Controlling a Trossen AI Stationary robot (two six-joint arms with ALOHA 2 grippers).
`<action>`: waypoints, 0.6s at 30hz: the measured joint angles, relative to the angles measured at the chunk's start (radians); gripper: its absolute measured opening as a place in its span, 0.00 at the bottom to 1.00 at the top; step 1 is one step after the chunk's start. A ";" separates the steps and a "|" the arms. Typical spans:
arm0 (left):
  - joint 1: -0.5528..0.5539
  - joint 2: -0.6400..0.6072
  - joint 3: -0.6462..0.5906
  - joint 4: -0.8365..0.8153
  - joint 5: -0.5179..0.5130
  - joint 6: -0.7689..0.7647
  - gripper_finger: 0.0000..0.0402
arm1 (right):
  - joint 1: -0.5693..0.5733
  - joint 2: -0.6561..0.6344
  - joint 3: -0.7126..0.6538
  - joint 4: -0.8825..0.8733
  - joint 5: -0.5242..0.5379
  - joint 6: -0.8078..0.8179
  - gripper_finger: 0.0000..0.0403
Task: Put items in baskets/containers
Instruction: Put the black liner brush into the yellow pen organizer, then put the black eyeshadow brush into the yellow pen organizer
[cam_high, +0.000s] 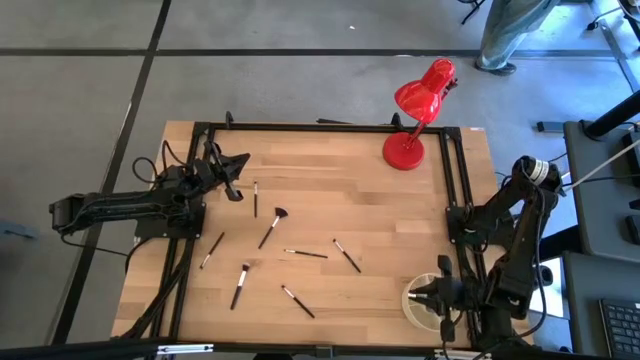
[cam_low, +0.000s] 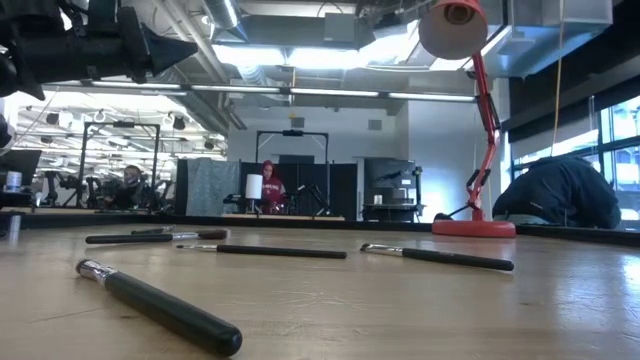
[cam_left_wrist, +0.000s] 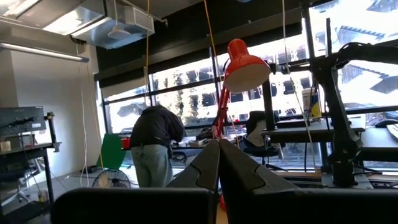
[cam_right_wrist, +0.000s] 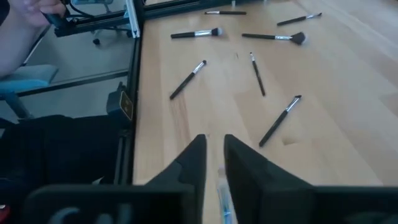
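Several thin dark-handled brushes lie flat and scattered on the wooden table (cam_high: 400, 210), among them a fan-headed one (cam_high: 272, 228) (cam_right_wrist: 275, 37) and one at the near edge (cam_high: 297, 300) (cam_low: 160, 308). The round cream dish (cam_high: 414, 302) sits at the near right corner, partly hidden by my right gripper (cam_high: 432, 295), which hovers over it. In the right wrist view that gripper (cam_right_wrist: 214, 149) shows a narrow gap, with a pale slim brush part (cam_right_wrist: 222, 194) farther back between the fingers. My left gripper (cam_high: 235, 185) (cam_left_wrist: 219, 155) is shut and empty, held above the table's far left. My right gripper has a brush's pale part (cam_right_wrist: 222, 194) between its fingers, behind the tips. The fingers slant down toward the table's left. Whether they touch the brush, I cannot tell.
A red desk lamp (cam_high: 420, 110) stands on its round base (cam_high: 404, 150) at the far right corner. A black frame (cam_high: 330, 127) runs along the table's edges. People stand beyond the table.
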 joint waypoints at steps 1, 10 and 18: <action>0.000 0.000 0.000 0.000 0.000 0.000 0.01 | 0.000 0.000 0.000 -0.002 0.001 0.000 0.18; 0.000 0.000 0.000 -0.012 -0.006 -0.004 0.01 | -0.082 -0.051 0.024 -0.028 -0.020 0.009 0.27; 0.000 0.000 0.000 -0.014 -0.009 0.008 0.01 | -0.296 -0.070 0.141 -0.255 -0.370 0.060 0.27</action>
